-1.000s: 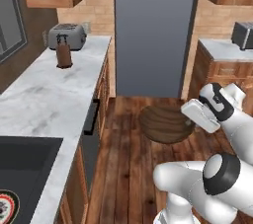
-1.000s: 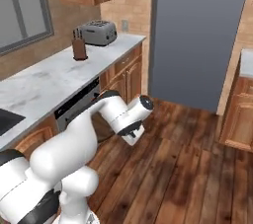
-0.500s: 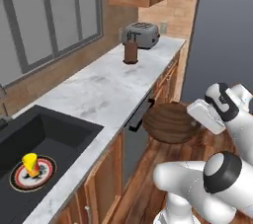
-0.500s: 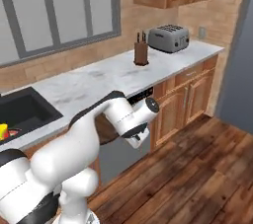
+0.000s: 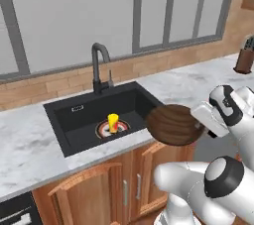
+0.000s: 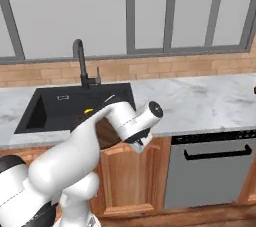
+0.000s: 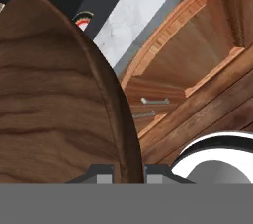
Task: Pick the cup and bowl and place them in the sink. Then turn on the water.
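The bowl (image 5: 173,124) sits mid-right of the left base view, held up in the air on edge, just right of the sink (image 5: 74,125) and out in front of the counter (image 5: 30,144) rather than over the basin. The hand view makes the grip pretty clear: the hand (image 7: 129,171) is clamped on the bowl's rim, with a dark fingertip on either side of the thin wooden wall at the bottom of the frame. So it's a pinch on the lip, bowl hanging sideways off it.

The cup (image 5: 113,122) is already down in the sink, standing upright on the red-and-white plate, roughly center of the basin. The faucet (image 5: 99,65) rises at the back edge, and no stream is coming out of it.

Handling-wise, the bowl looks like stiff wood, so the rim won't flex or crack under the pinch. It's wide, though, and held by one edge, so it'll probably want to swing or pivot in the fingers if the arm moves fast. Smooth finish could be a bit slippy too. The rim is really the only place a narrow hand like this can grab.

Judging by the layout, the bowl needs to land beside the cup, not on it, or the light little cup tips over.
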